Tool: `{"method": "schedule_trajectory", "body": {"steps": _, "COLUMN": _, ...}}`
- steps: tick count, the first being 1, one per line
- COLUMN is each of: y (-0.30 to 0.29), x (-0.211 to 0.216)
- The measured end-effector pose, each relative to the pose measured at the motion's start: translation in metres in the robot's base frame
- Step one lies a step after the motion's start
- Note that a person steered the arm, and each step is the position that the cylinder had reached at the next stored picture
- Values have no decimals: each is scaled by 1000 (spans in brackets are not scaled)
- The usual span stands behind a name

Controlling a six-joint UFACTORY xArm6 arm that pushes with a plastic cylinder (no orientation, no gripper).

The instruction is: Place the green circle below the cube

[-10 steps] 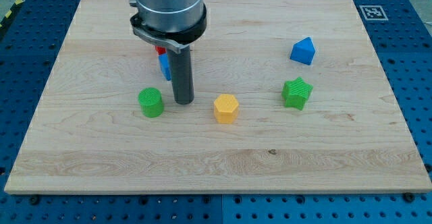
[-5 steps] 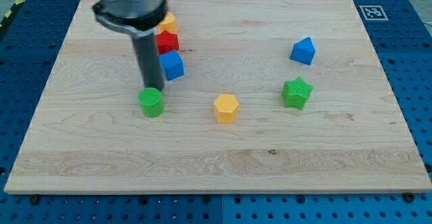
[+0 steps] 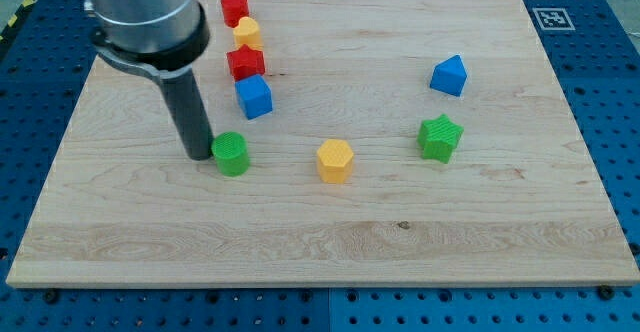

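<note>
The green circle (image 3: 231, 153) lies on the wooden board (image 3: 320, 232), left of centre. The blue cube (image 3: 254, 96) sits just above it and slightly to its right. My tip (image 3: 197, 154) rests on the board right at the green circle's left side, touching it or nearly so. The dark rod rises from the tip toward the view's top left.
Above the cube stand a red block (image 3: 245, 63), a yellow block (image 3: 247, 33) and a red cylinder (image 3: 234, 7) in a column. A yellow hexagon (image 3: 335, 160) lies at centre, a green star (image 3: 440, 137) and a blue block (image 3: 449, 75) at the right.
My tip has moved left, from right of the green circle, past its top, to its left side. The green circle has shifted slightly to the right.
</note>
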State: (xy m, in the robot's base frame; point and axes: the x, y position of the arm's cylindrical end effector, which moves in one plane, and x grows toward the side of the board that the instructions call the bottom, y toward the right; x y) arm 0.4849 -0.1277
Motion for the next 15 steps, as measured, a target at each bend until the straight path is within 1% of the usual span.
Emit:
{"method": "schedule_trajectory", "body": {"steps": 1, "y": 14, "x": 4}}
{"method": "schedule_trajectory", "body": {"steps": 2, "y": 11, "x": 10}}
{"method": "schedule_trajectory", "body": {"steps": 3, "y": 18, "x": 34}}
{"method": "schedule_trajectory", "body": {"steps": 4, "y": 51, "x": 50}}
{"method": "schedule_trajectory", "body": {"steps": 5, "y": 51, "x": 54}}
{"method": "schedule_trajectory", "body": {"steps": 6, "y": 25, "x": 54}}
{"method": "schedule_trajectory", "body": {"steps": 7, "y": 17, "x": 53}}
{"method": "schedule_trajectory", "body": {"steps": 8, "y": 33, "x": 53}}
{"method": "schedule_trajectory", "body": {"steps": 9, "y": 68, "x": 53}}
{"method": "schedule_trajectory", "body": {"steps": 12, "y": 67, "x": 46}}
{"method": "schedule_trajectory", "body": {"steps": 15, "y": 67, "x": 8}}
